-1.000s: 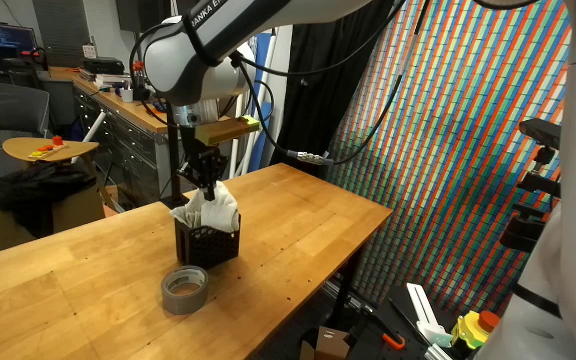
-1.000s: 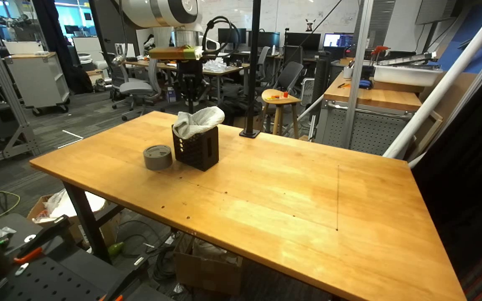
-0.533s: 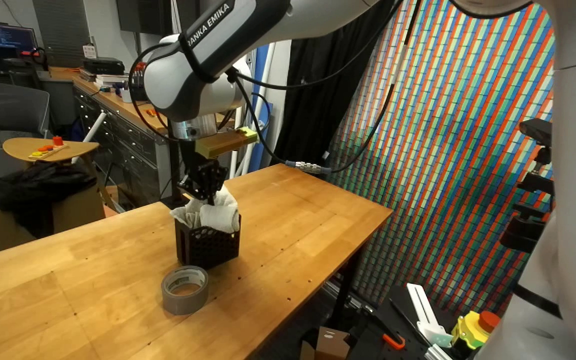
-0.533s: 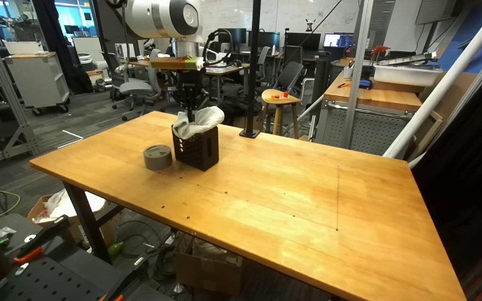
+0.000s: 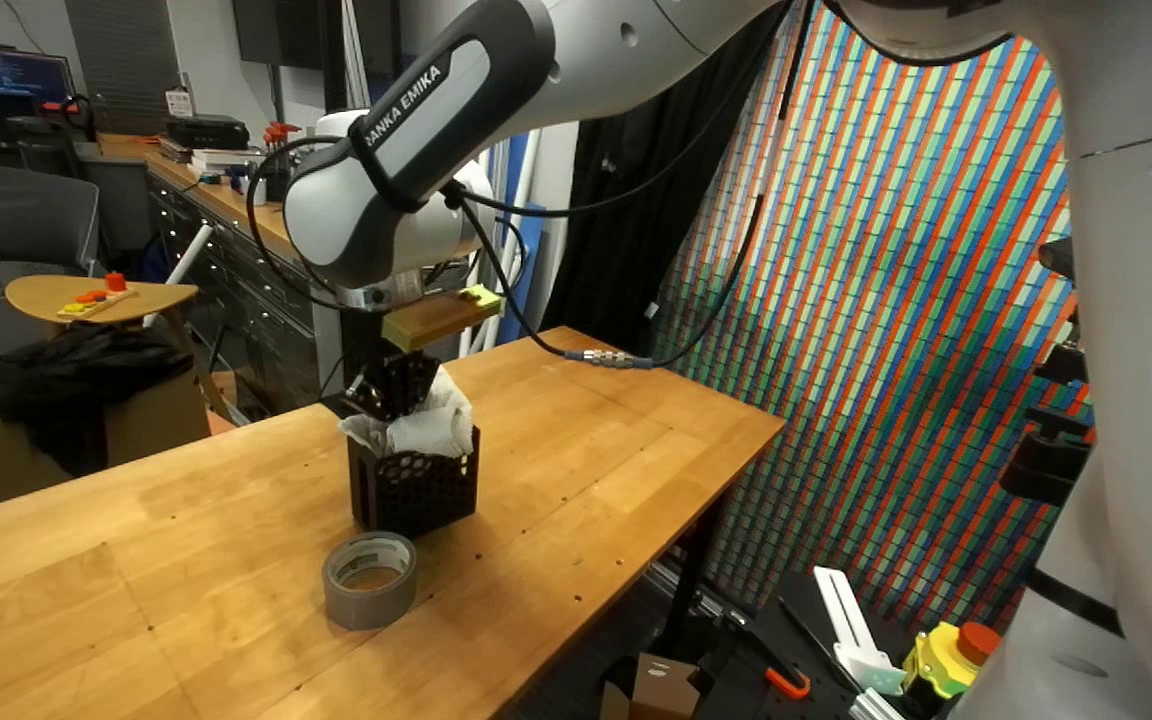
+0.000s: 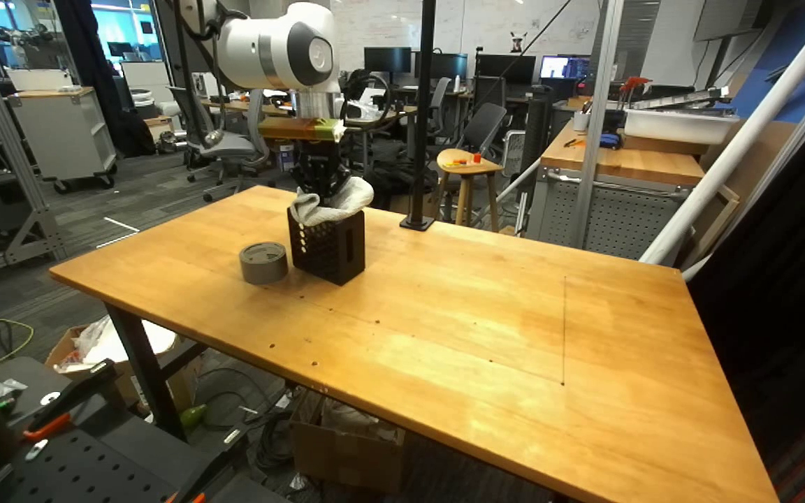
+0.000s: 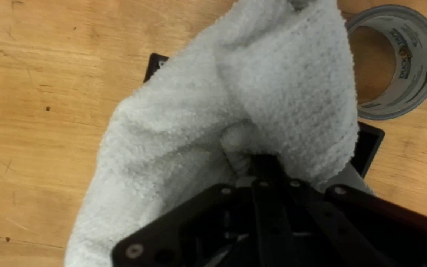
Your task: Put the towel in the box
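- Gripper (image 5: 399, 403) points straight down, narrow, fingers (image 7: 268, 167) together.
- Black box (image 5: 416, 498) upright beneath it.
- Off-white towel (image 5: 434, 432) bunched in box, bulging above rim, fingertips sunk into its folds.
- Arm (image 5: 596, 80), in an exterior view, slopes from upper right over wooden table (image 5: 616, 440).

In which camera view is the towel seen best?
The wrist view: it shows the towel closest, with clear folds and texture, though the jaws and frame edge hide parts. Both exterior views show it smaller, bulging above the box.
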You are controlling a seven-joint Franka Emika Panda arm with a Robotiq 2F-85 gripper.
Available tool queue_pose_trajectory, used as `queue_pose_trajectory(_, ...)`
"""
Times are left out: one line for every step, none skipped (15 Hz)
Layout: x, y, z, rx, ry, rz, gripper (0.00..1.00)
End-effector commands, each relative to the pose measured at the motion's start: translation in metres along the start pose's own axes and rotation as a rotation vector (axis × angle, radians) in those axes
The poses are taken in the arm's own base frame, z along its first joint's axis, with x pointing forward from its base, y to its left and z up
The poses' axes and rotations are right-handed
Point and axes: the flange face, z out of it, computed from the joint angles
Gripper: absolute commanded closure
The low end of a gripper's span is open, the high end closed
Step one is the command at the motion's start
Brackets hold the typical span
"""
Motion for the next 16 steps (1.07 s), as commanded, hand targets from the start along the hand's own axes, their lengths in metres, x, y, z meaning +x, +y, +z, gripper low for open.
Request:
queue_pose_trajectory(0.004,-0.019,0.019,0.055,0.027,-0.013,0.99)
queue_pose_trajectory(0.004,-0.025,0.025,0.07,0.028,-0.013,0.99)
queue_pose_trajectory(0.005,-0.032,0.031,0.084,0.029,-0.015,0.99)
queue_pose_trajectory(0.005,-0.037,0.035,0.097,0.03,-0.017,0.99)
queue_pose_trajectory(0.008,-0.04,0.035,0.11,0.04,-0.019,0.99)
queue_pose_trajectory(0.009,-0.042,0.036,0.117,0.044,-0.023,0.99)
queue_pose_trajectory(0.011,-0.044,0.036,0.123,0.05,-0.03,0.99)
queue_pose_trajectory(0.012,-0.045,0.036,0.128,0.054,-0.037,0.99)
queue_pose_trajectory(0.012,-0.046,0.035,0.129,0.054,-0.044,0.99)
queue_pose_trajectory(0.011,-0.046,0.033,0.127,0.053,-0.048,0.99)
queue_pose_trajectory(0.009,-0.044,0.029,0.121,0.053,-0.049,0.99)
queue_pose_trajectory(0.005,-0.04,0.022,0.108,0.052,-0.047,0.99)
queue_pose_trajectory(0.002,-0.037,0.016,0.097,0.05,-0.044,0.99)
queue_pose_trajectory(-0.001,-0.032,0.008,0.082,0.052,-0.04,0.99)
queue_pose_trajectory(-0.005,-0.026,-0.002,0.061,0.053,-0.039,0.99)
queue_pose_trajectory(-0.008,-0.021,-0.011,0.041,0.053,-0.042,0.99)
